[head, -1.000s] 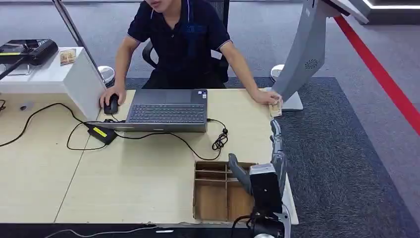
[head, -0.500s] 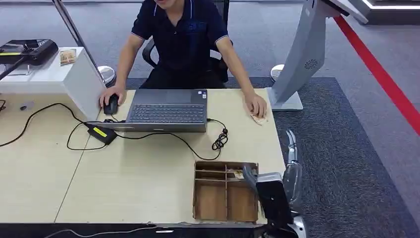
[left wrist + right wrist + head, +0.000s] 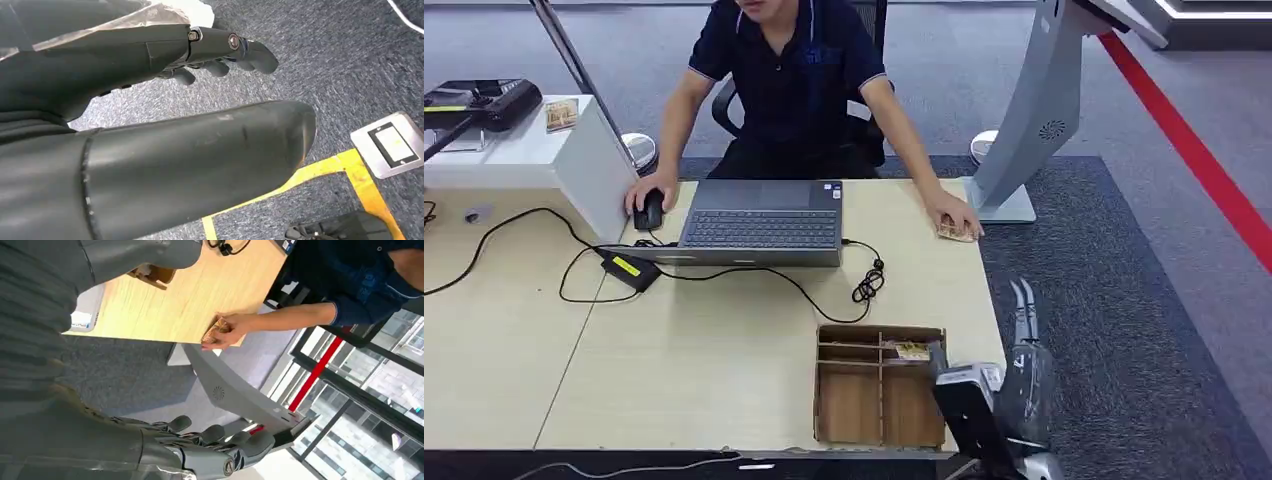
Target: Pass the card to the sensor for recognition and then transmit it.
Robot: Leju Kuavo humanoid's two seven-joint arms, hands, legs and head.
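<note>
At desk's far right corner: card (image 3: 955,232) under person's hand (image 3: 951,213), beside sensor stand (image 3: 1034,110). Right hand (image 3: 1022,330) off desk edge, empty, fingers apart. Left hand (image 3: 220,50) over carpet, empty, fingers loosely curled.

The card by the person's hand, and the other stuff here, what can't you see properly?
- Card: in the head view the person's hand covers part of it, and its print is too small to read.
- Right robot hand: blurred in the head view.
- Sensor stand: its top is cut off by the picture's edge.
- Small card in the wooden tray: too small to read.
</note>
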